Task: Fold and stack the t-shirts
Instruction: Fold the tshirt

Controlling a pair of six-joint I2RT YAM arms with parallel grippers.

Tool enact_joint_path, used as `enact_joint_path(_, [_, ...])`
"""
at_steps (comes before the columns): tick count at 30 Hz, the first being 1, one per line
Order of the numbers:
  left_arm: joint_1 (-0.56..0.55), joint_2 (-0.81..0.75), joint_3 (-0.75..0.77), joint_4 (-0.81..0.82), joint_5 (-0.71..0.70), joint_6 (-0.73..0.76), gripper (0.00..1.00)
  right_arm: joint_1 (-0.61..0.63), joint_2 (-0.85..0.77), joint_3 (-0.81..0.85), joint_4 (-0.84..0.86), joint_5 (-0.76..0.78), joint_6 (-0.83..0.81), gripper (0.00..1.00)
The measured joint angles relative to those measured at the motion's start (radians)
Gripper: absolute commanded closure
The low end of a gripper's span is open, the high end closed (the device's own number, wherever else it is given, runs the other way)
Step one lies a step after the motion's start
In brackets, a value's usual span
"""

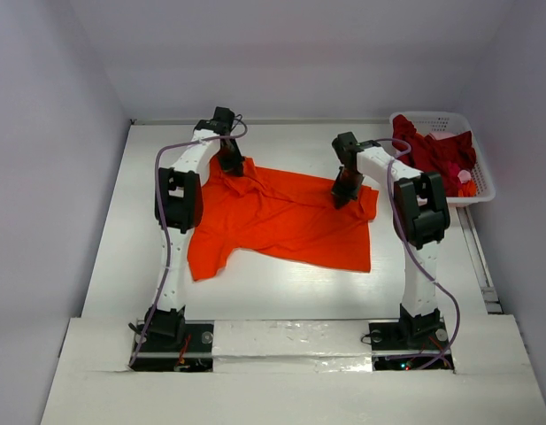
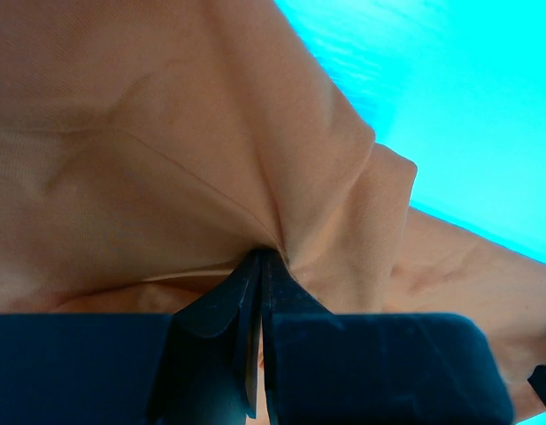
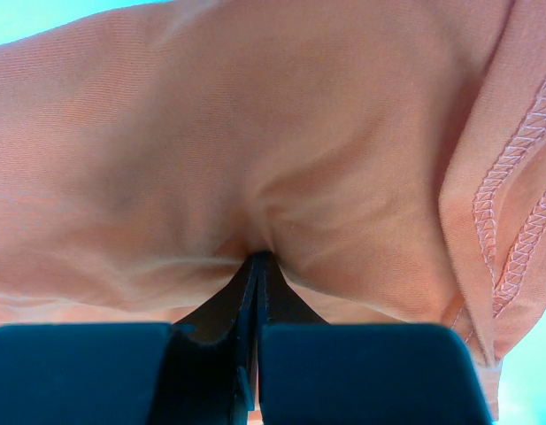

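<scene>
On my feed the left fingers [image 1: 230, 166] are pressed together on a pinch of the orange t-shirt [image 1: 290, 217]. In the left wrist view the two tips [image 2: 255, 266] meet with almost no gap, and the cloth [image 2: 149, 133] gathers into creases that run straight into them. The right fingers [image 1: 343, 197] hold the same shirt the same way. In the right wrist view their tips [image 3: 255, 266] are clamped on a small fold, the fabric [image 3: 255, 115] bulges just above them, and a stitched hem hangs to their right.

From overhead, the shirt lies spread on the bench [image 1: 281, 292] between the two sets of fingers and reaches from them toward the arm bases. One sleeve trails out on the near side of the left fingers. Each pair grips the shirt a little in from its far edge, one on each side.

The dark red t-shirt [image 1: 432, 150] sits crumpled in the white basket [image 1: 436, 115], beyond and to the right of the right fingers and well apart from them.
</scene>
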Motion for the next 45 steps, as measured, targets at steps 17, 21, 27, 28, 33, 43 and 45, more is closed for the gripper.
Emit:
enact_joint_path(17, [0.035, 0.030, 0.053, 0.037, 0.009, -0.022, 1.00, -0.008, 0.007, 0.013, -0.010, -0.001, -0.007, 1.00])
enact_joint_path(21, [0.042, 0.055, 0.087, 0.060, 0.024, -0.027, 1.00, -0.008, 0.013, 0.025, -0.019, 0.000, -0.008, 1.00])
enact_joint_path(27, [0.047, 0.057, 0.084, 0.082, 0.037, -0.030, 0.98, -0.008, 0.021, 0.038, -0.023, 0.010, -0.014, 1.00])
enact_joint_path(28, [0.048, 0.057, 0.082, 0.086, 0.037, -0.030, 0.98, -0.008, 0.021, 0.038, -0.023, 0.011, -0.014, 1.00])
enact_joint_path(33, [0.049, 0.048, 0.063, 0.109, 0.042, -0.031, 0.92, -0.008, 0.021, 0.038, -0.022, 0.011, -0.014, 1.00])
enact_joint_path(43, [0.056, 0.013, 0.046, 0.114, 0.022, -0.027, 0.82, -0.008, 0.021, 0.036, -0.019, 0.011, -0.016, 1.00])
enact_joint_path(45, [0.060, -0.008, 0.045, 0.114, 0.021, -0.027, 0.80, -0.008, 0.021, 0.035, -0.018, 0.010, -0.019, 1.00])
